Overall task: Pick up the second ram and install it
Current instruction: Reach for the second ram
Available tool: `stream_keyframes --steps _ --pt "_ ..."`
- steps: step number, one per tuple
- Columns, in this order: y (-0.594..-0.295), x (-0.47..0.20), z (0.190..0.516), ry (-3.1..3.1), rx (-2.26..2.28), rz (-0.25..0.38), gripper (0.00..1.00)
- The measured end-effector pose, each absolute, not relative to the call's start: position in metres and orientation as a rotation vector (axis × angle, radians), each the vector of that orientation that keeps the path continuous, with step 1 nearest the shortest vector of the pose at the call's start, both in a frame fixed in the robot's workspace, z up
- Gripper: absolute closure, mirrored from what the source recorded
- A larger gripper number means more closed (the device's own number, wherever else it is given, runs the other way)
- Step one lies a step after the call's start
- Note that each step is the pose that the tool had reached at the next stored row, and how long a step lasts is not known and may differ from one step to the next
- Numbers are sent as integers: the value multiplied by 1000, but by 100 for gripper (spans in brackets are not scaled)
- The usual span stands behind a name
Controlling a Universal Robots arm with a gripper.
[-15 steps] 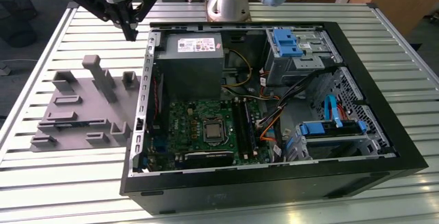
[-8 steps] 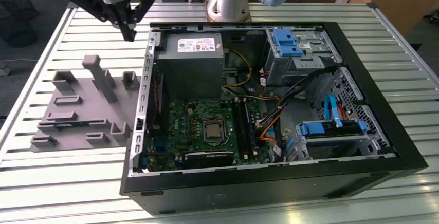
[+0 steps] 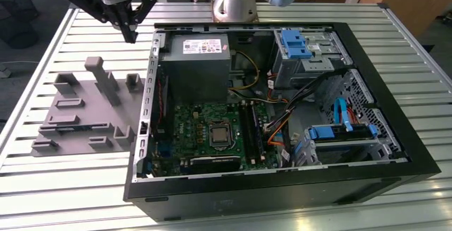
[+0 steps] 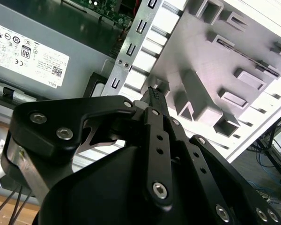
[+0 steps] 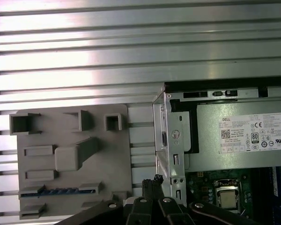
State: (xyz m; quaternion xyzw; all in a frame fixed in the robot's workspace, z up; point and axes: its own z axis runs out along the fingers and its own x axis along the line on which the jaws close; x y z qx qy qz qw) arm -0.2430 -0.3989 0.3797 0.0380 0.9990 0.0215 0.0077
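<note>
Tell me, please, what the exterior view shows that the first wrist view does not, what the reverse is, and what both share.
The exterior view adds the blue drive brackets, the bundle of cables and the arm's base. The first wrist view adds the second ram, a bluish strip lying in a slot of the grey fixture; the exterior view leaves that slot too dark to judge. Both share the grey fixture, the power supply, the processor socket and the gripper, shut with nothing in it, near the wall of the case.
</note>
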Motion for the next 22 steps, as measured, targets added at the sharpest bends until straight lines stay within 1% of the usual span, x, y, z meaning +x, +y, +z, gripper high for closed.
stream_keyframes --steps 22 --pt "-399 -258 378 3125 119 67 89"
